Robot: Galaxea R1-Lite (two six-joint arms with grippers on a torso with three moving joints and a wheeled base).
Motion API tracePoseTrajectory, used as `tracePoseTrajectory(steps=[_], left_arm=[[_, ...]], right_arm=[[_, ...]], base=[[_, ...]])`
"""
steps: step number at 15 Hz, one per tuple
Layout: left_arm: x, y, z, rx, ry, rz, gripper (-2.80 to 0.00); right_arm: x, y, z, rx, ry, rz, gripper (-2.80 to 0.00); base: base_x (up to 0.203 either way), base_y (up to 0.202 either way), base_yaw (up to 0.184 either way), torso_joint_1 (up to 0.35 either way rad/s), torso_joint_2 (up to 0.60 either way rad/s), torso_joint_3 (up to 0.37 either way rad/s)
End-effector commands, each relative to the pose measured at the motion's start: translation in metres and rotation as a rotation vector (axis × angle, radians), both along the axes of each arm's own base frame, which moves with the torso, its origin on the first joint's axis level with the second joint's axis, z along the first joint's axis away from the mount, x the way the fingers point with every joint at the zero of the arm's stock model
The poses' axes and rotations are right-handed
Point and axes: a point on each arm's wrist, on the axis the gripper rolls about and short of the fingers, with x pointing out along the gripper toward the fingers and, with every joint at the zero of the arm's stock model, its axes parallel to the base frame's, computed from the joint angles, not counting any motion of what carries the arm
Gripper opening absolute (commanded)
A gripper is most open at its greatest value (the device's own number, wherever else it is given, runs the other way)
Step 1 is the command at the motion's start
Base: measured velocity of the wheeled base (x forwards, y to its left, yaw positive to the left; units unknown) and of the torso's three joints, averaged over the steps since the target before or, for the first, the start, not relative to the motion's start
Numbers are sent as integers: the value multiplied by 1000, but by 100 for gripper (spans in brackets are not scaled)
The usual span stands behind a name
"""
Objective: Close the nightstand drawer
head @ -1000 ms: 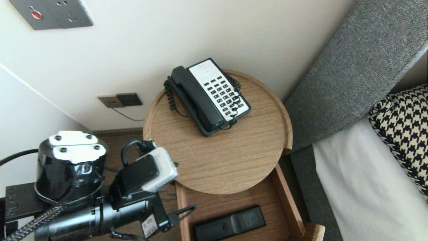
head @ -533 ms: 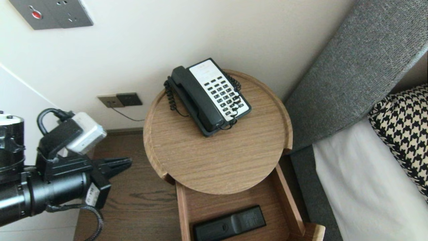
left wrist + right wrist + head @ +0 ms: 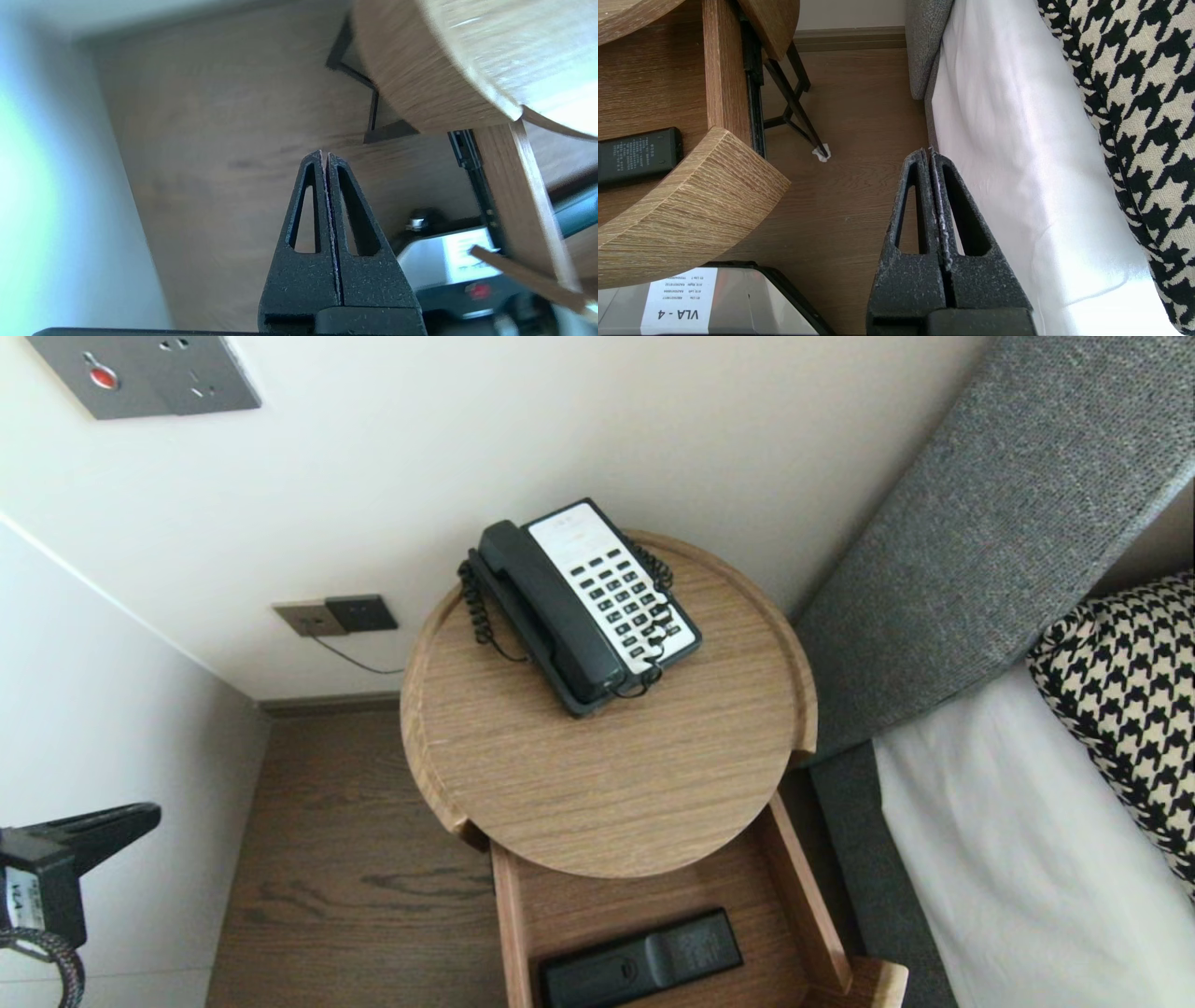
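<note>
Head view shows my left gripper (image 3: 149, 816) at the lower left edge of the frame, fingers pressed together on nothing, above the wooden floor (image 3: 355, 859). To its right stands the round table (image 3: 607, 793). Its drawer (image 3: 509, 933) is open at bottom centre, with the black remote (image 3: 642, 963) lying inside. My right gripper (image 3: 928, 153), likewise closed and empty, hangs over the floor between drawer and bed (image 3: 1017, 186).

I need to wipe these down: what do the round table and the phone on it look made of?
Round table: wood or veneer, matte, with visible grain. Phone: probably hard plastic, black with a white keypad face, smooth.
</note>
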Motion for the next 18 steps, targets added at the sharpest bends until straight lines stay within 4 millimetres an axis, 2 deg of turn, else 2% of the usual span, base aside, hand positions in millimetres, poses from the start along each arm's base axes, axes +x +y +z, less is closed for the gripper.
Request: tracePoseTrajectory(steps=[1,7,15,16,18], left_arm=[[-30,7,-10,-60,-51,73,-280],[-78,11,-59,-84,-52,115,-280],[-107,10,-117,-81,-107,164,-280],[-108,10,-114,-77,-122,173,-280],[-114,11,-122,-61,-155,172,-280]], right_arm=[[0,0,0,-1,-3,0,-280],[0,0,0,-1,-3,0,-280],[0,0,0,0,-3,0,-280],[0,0,0,1,-3,0,-280],[0,0,0,-1,-3,0,-280]], base=[[0,0,0,0,0,0],[0,0,0,0,0,0],[0,0,0,0,0,0],[0,0,0,0,0,0],[0,0,0,0,0,0]])
